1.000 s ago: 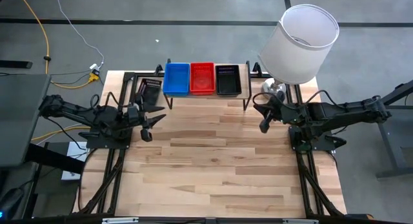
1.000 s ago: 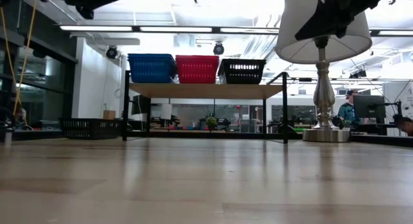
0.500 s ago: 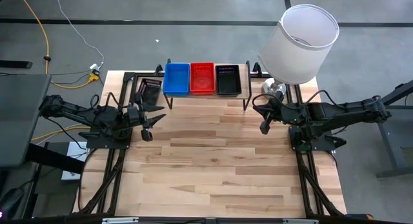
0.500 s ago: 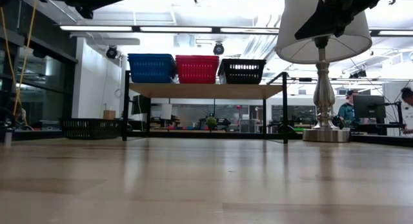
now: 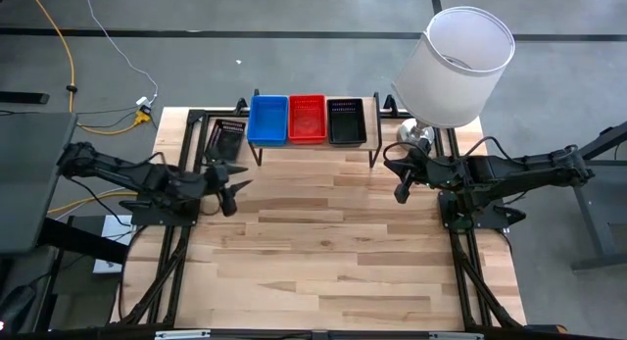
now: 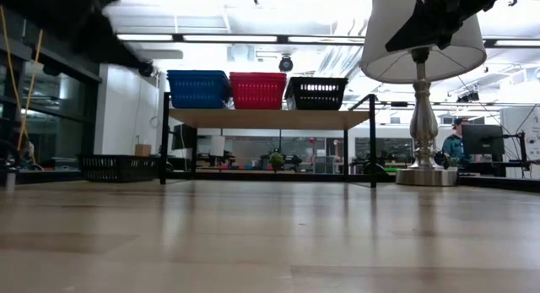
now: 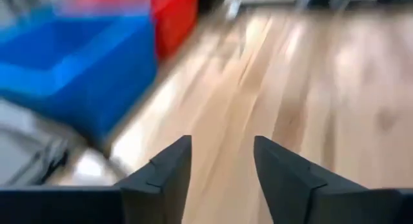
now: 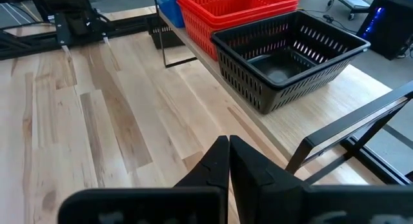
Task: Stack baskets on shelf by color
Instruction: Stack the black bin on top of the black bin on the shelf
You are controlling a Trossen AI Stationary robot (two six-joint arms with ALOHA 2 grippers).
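Blue basket (image 5: 267,120), red basket (image 5: 307,119), black basket (image 5: 346,121) sat side by side on shelf (image 6: 268,118). Left tool (image 5: 231,195) released, empty, image blurred, probably moving. Right tool (image 5: 401,192) clenched, empty, above counter (image 5: 333,242).

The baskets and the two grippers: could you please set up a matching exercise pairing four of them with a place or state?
Things:
1. blue basket
2. black basket on the table
3. left gripper
4. right gripper

Places or states:
A. fingers shut together
B. left end of the shelf top
C. fingers apart, nothing between them
D. on the table, left of the shelf

Pairs: 1-B, 2-D, 3-C, 4-A
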